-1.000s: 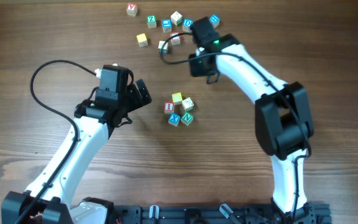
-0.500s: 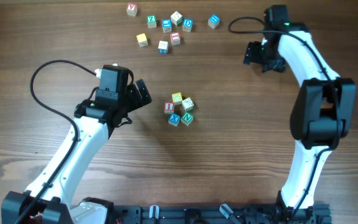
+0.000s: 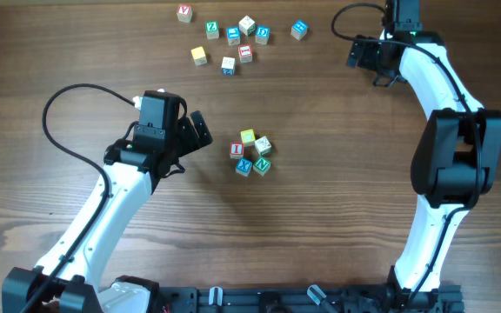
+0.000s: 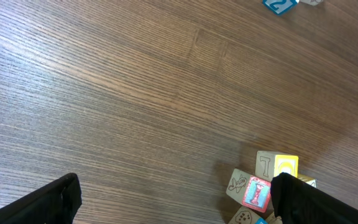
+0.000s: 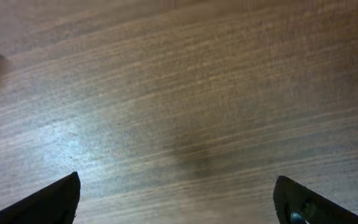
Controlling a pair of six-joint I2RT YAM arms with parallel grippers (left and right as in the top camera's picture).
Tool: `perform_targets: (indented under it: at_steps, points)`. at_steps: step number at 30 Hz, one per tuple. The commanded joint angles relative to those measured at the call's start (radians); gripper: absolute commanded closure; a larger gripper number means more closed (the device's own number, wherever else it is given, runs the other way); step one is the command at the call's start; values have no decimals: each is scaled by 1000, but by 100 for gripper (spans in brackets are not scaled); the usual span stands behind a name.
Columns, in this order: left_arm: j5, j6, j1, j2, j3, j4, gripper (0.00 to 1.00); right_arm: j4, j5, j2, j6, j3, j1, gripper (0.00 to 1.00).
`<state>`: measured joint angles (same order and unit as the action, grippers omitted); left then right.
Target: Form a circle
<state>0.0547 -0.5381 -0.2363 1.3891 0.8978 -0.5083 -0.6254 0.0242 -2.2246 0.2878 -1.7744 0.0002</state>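
Near the middle of the table (image 3: pixel 337 217), the circle (image 3: pixel 251 153) seems complete, though small in view; left gripper (image 3: pixel 197 132) and right gripper (image 3: pixel 365 59) gape empty; next, maybe tighten gaps.

Overhead camera is looking straight down over the whole table (image 3: pixel 59 52); left wrist camera is sharing its circle (image 3: pixel 250 153) (image 4: pixel 257 193) at close range; right wrist camera is facing the table closely.
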Motion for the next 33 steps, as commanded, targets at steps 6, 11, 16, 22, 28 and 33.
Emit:
perform_targets:
  at_steps: [6,11,16,22,28,33]
  points:
    - [6,-10,3,2,6,2,0,12,9,-12,1,0,0,0]
    - [6,-10,3,2,6,2,0,12,9,-12,1,0,0,0]
    - [6,-10,3,-32,6,2,0,12,9,-12,1,0,0,0]
    - [6,-10,3,-249,6,2,0,12,9,-12,1,0,0,0]
    - [43,11,13,-581,6,-8,0,12,9,-12,1,0,0,0]
    - [68,10,85,-842,5,-237,0,12,9,-12,1,0,0,0]
